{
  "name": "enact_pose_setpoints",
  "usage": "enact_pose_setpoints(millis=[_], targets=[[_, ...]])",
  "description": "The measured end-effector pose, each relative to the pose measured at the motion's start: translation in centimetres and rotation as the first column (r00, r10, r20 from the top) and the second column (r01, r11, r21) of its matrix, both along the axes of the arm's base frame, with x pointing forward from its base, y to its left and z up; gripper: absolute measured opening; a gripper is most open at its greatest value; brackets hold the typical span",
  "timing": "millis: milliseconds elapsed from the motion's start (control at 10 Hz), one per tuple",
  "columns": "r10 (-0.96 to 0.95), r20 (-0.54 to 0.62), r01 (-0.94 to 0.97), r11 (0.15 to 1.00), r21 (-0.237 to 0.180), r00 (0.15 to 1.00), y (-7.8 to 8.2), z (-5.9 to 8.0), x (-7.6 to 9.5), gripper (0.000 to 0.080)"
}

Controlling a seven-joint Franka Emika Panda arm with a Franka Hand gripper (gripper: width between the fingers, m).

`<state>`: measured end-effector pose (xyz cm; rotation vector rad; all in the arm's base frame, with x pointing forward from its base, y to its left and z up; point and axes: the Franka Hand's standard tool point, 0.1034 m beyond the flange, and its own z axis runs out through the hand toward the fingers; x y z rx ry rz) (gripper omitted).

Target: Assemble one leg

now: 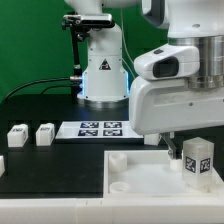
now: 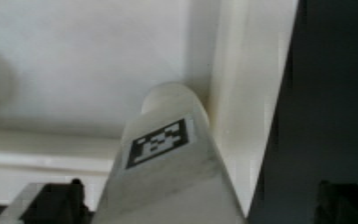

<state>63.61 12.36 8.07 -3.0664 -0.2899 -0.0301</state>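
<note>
Leg [image 2: 163, 150] straight ahead between the fingers [image 2: 60, 198], long axis pointing away from the wrist, tag showing. Gripper [image 2: 202, 203] straddling it; merely around it, not clamped. Both above the right near part of the one white panel [image 1: 140, 172]. Two more legs [image 1: 17, 135] [image 1: 45, 133] well left, one marker board [image 1: 100, 128] between.

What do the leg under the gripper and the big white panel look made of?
The leg: probably hard plastic, smooth matte white with rounded edges; its tag looks like printed paper. The panel: likely the same plastic, uniformly white and smooth, though painted board is possible.
</note>
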Motion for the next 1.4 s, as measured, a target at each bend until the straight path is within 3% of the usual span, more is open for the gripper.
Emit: enact_pose_setpoints(millis=[300, 500, 600, 700, 1000, 1200, 1400], targets=[[0.114, 0.007, -0.114, 0.993, -0.007, 0.993, -0.1, 0.0, 0.0, 0.0649], [0.115, 0.007, -0.115, 0.993, -0.007, 0.993, -0.1, 0.0, 0.0, 0.0425], [0.115, 0.007, -0.115, 0.993, -0.007, 0.993, -0.1, 0.0, 0.0, 0.0425], [0.112, 0.009, -0.112, 0.994, -0.011, 0.994, -0.4, 0.0, 0.1, 0.0297], [0.065, 0.006, -0.065, 0.998, -0.009, 0.998, -0.6, -0.1, 0.1, 0.0296], [-0.213, 0.012, 0.212, 0.977, 0.023, 0.977, -0.9, -0.2, 0.2, 0.0295], [-0.499, -0.014, 0.499, 0.866, 0.026, 0.866, -1.0, -0.2, 0.3, 0.0295]])
